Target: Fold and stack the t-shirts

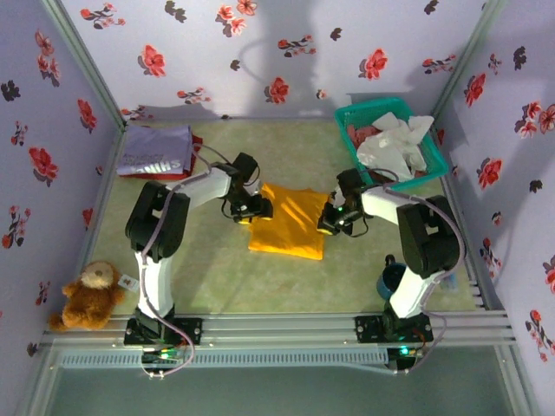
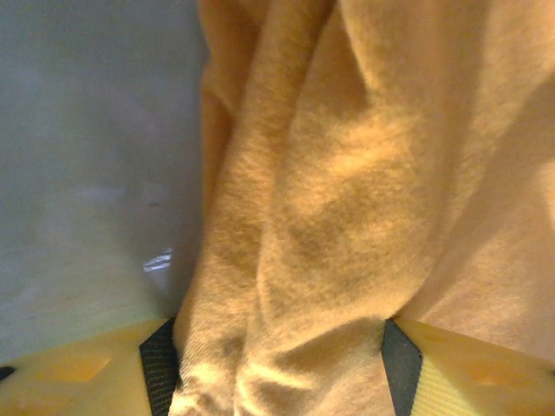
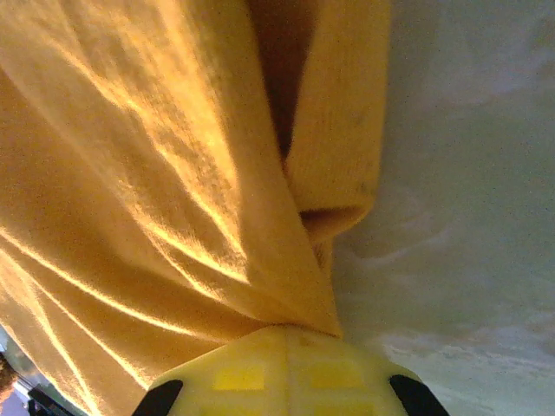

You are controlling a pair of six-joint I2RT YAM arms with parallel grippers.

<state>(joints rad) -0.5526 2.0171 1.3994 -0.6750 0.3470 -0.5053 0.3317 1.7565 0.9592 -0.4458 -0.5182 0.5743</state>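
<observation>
Lying on the green table (image 1: 217, 286), the orange-yellow t-shirt (image 1: 290, 224) serves as reference. Teal basket (image 1: 351, 115) beyond it to the right, holding a white t-shirt (image 1: 395, 143) over reddish cloth. Lavender t-shirt (image 1: 156, 152), white lettering, beyond it to the left, atop a red one (image 1: 165, 176). Teddy bear (image 1: 87, 295) nearer and left, well apart. Left gripper (image 1: 257, 208) at its left edge, jaws parted, shirt folds between the pads. Right gripper (image 1: 332, 221) at its right edge, clamped on a pinch of its cloth.
</observation>
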